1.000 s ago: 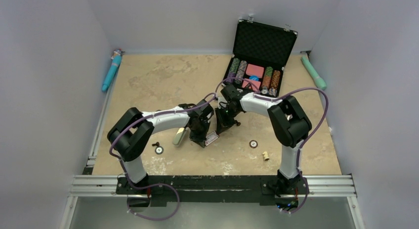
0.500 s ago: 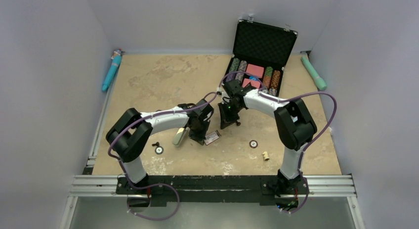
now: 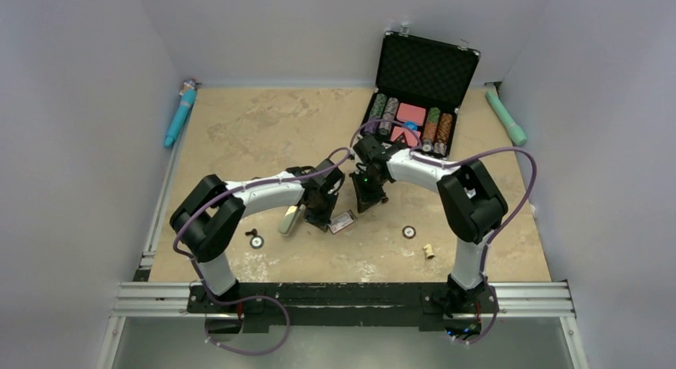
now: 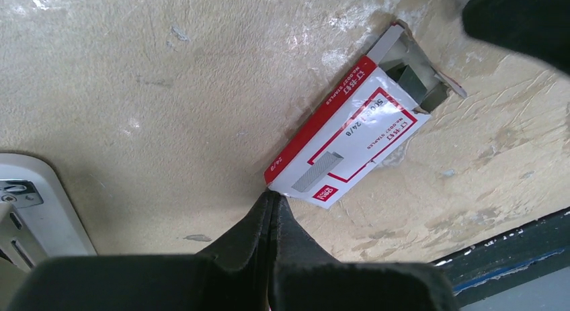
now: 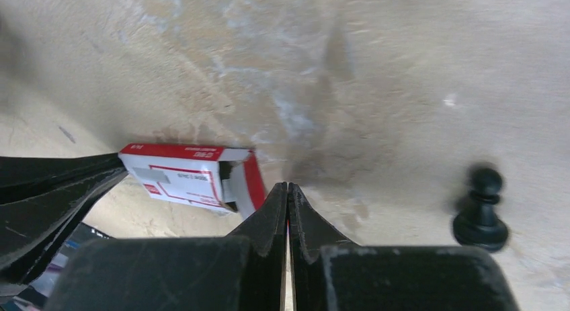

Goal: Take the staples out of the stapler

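Observation:
A flat red-and-white staple box [image 4: 349,133] lies on the tan table [image 3: 263,130] with its far end open, and a grey block [image 4: 411,79] shows inside. My left gripper [image 4: 272,197] is shut and empty, its tip touching the box's near corner. My right gripper [image 5: 288,187] is also shut on nothing, right beside the box's [image 5: 181,173] open red flap. From above, both grippers [image 3: 328,223] [image 3: 367,207] meet at the box [image 3: 343,222]. A small blue piece [image 3: 409,127], possibly a chip, lies in the open case. No loose staples can be made out.
A shiny silver-olive oblong piece [image 3: 288,220] lies left of my left gripper. A black pawn [image 5: 478,217] and two small discs [image 3: 257,242] [image 3: 409,232] are nearby, with a beige bit [image 3: 429,250]. The black chip case [image 3: 422,66] stands open at the back. Teal tubes [image 3: 180,112] [image 3: 507,117] line both sides.
The right arm has shifted slightly while its gripper stays shut by the box. The box has turned a little. The left arm has hardly moved.

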